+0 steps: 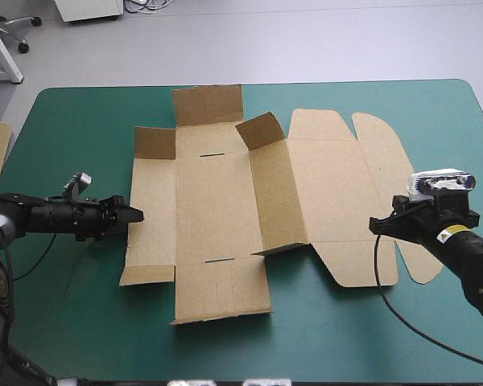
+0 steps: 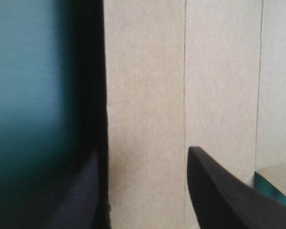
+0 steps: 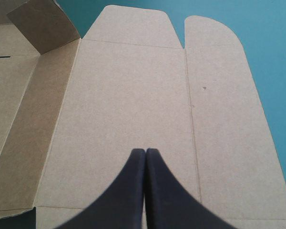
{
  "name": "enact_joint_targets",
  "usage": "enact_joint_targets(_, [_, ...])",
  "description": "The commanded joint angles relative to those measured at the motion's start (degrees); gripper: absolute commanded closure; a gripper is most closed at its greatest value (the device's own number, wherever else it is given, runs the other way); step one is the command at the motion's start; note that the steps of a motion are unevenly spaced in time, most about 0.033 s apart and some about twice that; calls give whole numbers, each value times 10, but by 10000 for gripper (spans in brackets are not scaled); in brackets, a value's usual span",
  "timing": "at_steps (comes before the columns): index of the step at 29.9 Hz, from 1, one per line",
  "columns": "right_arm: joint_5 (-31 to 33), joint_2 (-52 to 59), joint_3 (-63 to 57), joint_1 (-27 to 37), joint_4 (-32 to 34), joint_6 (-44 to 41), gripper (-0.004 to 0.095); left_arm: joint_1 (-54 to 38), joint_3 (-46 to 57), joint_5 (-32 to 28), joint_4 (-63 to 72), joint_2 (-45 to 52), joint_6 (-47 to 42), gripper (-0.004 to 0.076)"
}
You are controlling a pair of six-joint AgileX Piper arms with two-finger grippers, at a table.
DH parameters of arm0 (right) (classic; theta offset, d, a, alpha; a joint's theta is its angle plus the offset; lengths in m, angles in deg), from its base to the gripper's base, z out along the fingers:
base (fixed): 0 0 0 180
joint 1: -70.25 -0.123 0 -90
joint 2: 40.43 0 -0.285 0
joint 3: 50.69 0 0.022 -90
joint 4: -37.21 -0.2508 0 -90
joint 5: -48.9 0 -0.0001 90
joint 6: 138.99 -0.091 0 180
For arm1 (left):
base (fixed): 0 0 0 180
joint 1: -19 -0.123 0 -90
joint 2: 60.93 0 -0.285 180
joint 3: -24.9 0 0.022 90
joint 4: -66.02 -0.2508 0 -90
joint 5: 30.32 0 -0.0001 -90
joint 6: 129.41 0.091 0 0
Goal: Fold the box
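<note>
On the left of the worktop (image 1: 80, 322), the left gripper (image 1: 135, 215) has its fingers (image 2: 219, 191) spread wide. The left edge of the box (image 1: 217, 201) sits between them, ungripped. The box lies mid-worktop, mostly flat, with only some flaps and one long wall partly raised. The right gripper (image 1: 373, 224), fingers pressed together and empty, hovers over the lid panel (image 1: 330, 193). Nearly all the folding remains.
</note>
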Motion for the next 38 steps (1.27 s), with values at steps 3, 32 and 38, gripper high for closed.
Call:
enact_joint_targets(3, [-33, 3, 21, 5, -6, 1, 942, 0, -14, 43, 58, 4, 20, 324])
enact_joint_targets(32, [-28, 3, 21, 5, -8, 1, 942, 55, -14, 58, 113, -17, 79, 703])
enact_joint_targets(38, [-28, 3, 21, 5, -8, 1, 942, 55, -15, 51, 132, -16, 113, 738])
